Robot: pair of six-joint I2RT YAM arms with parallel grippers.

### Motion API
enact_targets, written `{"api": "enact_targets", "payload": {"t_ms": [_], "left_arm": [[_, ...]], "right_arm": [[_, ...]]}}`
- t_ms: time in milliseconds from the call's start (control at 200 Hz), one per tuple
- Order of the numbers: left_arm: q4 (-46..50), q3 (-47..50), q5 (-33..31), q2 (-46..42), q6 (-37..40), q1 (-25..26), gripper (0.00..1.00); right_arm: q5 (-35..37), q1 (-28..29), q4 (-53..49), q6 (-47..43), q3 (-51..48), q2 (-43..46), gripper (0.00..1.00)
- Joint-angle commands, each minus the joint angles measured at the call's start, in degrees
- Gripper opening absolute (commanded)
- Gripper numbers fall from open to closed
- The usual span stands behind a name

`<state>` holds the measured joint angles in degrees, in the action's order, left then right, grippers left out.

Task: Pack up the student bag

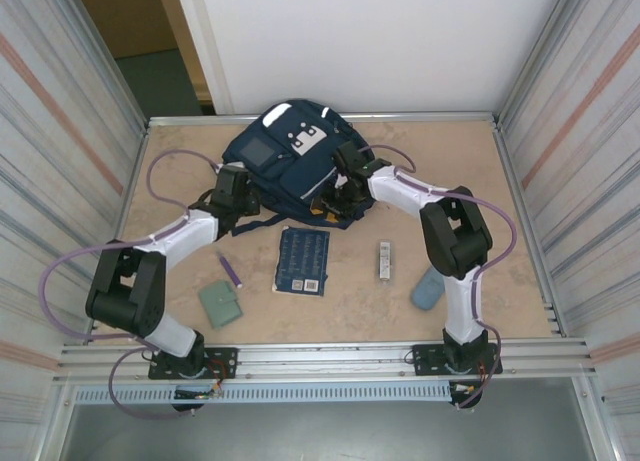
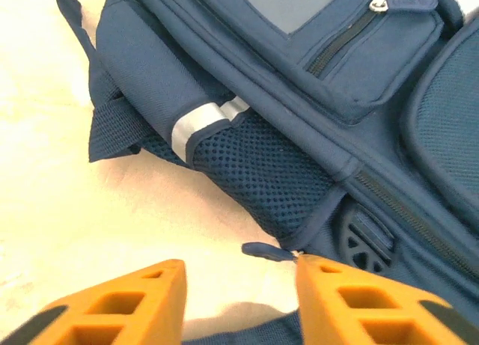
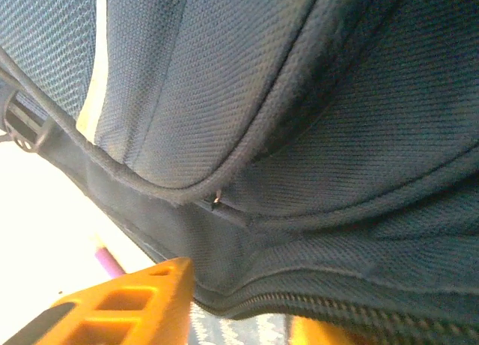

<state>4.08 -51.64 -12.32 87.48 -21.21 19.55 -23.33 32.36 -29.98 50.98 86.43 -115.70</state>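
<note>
The student bag is lying at the table's far edge. The left gripper is hovering spread beside a zipper pull, which likely needs pinching next to open the bag. The right gripper is not pinching fabric.

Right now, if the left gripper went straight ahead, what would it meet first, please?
Probably the student bag: its small zipper pull lies just ahead of the open left gripper, though depth is uncertain.

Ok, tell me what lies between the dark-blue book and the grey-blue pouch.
A small pale rectangular item lies between the book and the pouch, seen in the top view.
</note>
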Motion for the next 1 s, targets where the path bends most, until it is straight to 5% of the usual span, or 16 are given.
{"api": "enact_targets", "payload": {"t_ms": [0, 230, 341, 381, 531, 707, 992], "left_arm": [[2.2, -3.8, 8.2, -2.2, -1.4, 0.5, 0.48], [-1.8, -9.3, 18.8, 3.0, 13.3, 7.4, 0.57], [-2.5, -13.3, 15.9, 6.4, 21.3, 12.0, 0.65], [-1.5, -15.8, 14.6, 8.3, 25.4, 13.9, 0.71], [8.6, -29.4, 11.3, 18.4, 33.7, 18.4, 0.86], [11.2, -37.7, 12.4, 27.0, 32.0, 18.6, 0.86], [18.2, -48.3, 4.4, 38.7, 27.1, 18.7, 0.80]], "right_arm": [[7.0, -0.7, -0.4, -6.4, -3.1, 7.9, 0.48], [26.6, -5.7, -1.7, -20.9, -11.2, 28.2, 0.73], [35.8, -9.4, -1.6, -24.4, -15.2, 37.2, 0.82], [40.3, -10.3, -1.3, -24.9, -16.8, 40.2, 0.99], [53.1, -13.4, -1.6, -21.2, -23.2, 48.8, 0.99], [34.9, -19.7, 0.0, -20.9, -30.0, 54.1, 0.99], [29.5, -19.7, -3.3, -20.6, -30.1, 51.5, 0.99]]}}
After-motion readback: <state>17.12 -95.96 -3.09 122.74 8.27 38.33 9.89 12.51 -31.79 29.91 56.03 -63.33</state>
